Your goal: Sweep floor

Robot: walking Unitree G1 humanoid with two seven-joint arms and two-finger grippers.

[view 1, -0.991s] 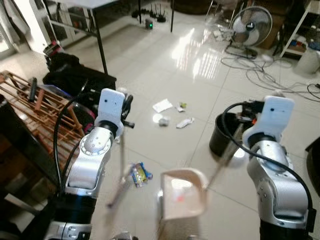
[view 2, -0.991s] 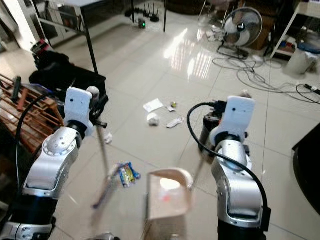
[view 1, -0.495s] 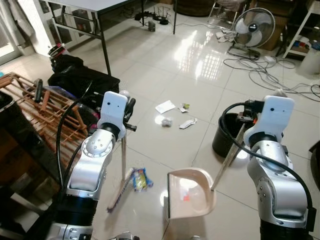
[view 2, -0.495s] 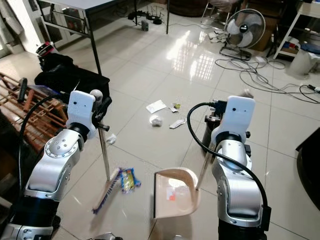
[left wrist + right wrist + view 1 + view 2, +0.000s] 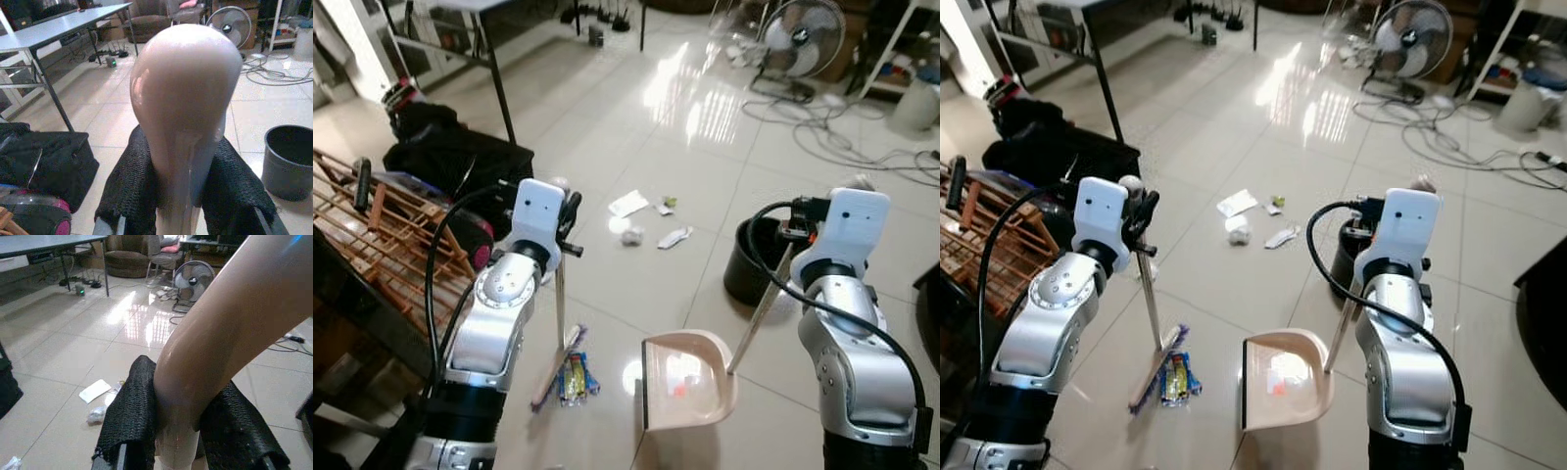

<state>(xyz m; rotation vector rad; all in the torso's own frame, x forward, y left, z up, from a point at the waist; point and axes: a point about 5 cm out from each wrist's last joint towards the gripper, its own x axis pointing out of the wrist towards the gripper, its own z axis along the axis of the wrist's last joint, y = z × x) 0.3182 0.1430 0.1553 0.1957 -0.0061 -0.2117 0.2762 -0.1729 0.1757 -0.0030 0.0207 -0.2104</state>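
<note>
My left gripper (image 5: 564,211) is shut on the top of a pale broom handle (image 5: 186,98). Its black pads (image 5: 132,200) press the handle from both sides. The broom's brush (image 5: 557,352) is on the tiled floor, touching a colourful snack wrapper (image 5: 574,376). My right gripper (image 5: 792,231) is shut on the long handle (image 5: 215,333) of a beige dustpan (image 5: 690,392), which sits on the floor just right of the wrapper. Farther out lie a white paper (image 5: 628,204), a crumpled scrap (image 5: 631,236) and a small wrapper (image 5: 674,237).
A black bucket (image 5: 750,260) stands next to the dustpan handle. A wooden rack (image 5: 372,211) and black bags (image 5: 450,152) crowd the left side. A table leg (image 5: 499,93), a fan (image 5: 800,37) and loose cables (image 5: 842,137) are farther back.
The broom, blurred in mid-swing a second ago, is still moving with its brush against the snack wrapper. The dustpan is now on the floor. The camera has shifted slightly.
</note>
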